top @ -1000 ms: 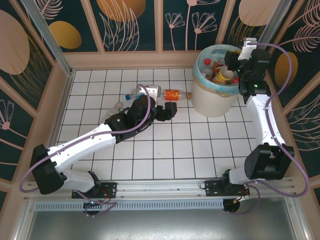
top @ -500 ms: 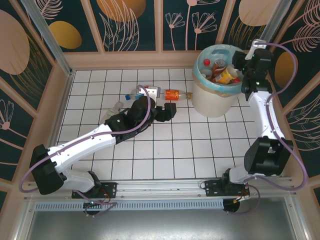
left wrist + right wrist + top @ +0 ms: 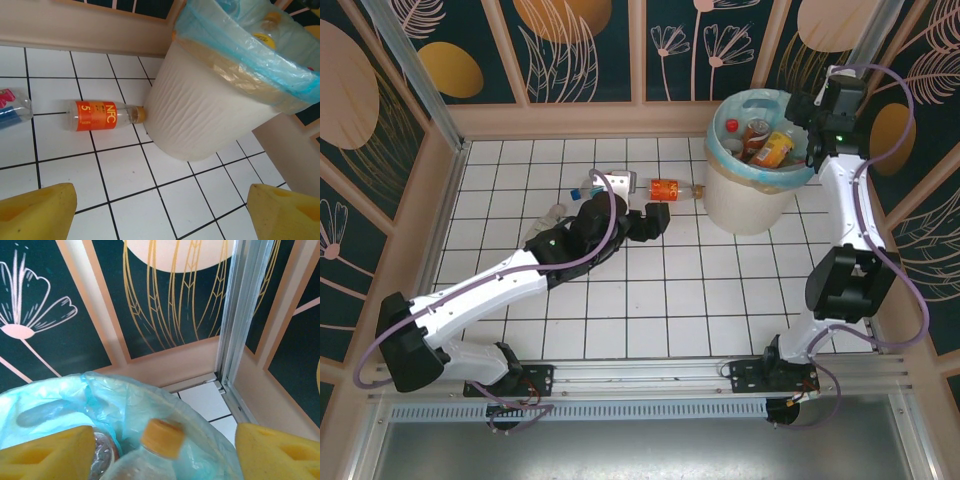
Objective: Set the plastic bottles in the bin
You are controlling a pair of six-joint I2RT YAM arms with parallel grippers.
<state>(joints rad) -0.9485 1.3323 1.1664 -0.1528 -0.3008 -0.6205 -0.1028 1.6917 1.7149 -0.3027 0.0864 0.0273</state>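
Top external shows you the bin (image 3: 745,205) holding several bottles (image 3: 775,148), floor bottles (image 3: 668,188) left to collect (left gripper (image 3: 160,210) and right gripper (image 3: 165,445) gape, empty).

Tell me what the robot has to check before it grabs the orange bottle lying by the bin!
1. Left jaws open and empty: ok.
2. Orange-label bottle lying flat on the white tiles, nothing on top of it: ok.
3. Bottle centred between the jaws: not ok. It lies ahead and off to the left in the left wrist view.
4. Gap between its cap and the bin: cannot tell; they look close enough to touch.
5. Right jaws out of the way: ok. They are open over the bin, above a yellow-capped bottle inside it.
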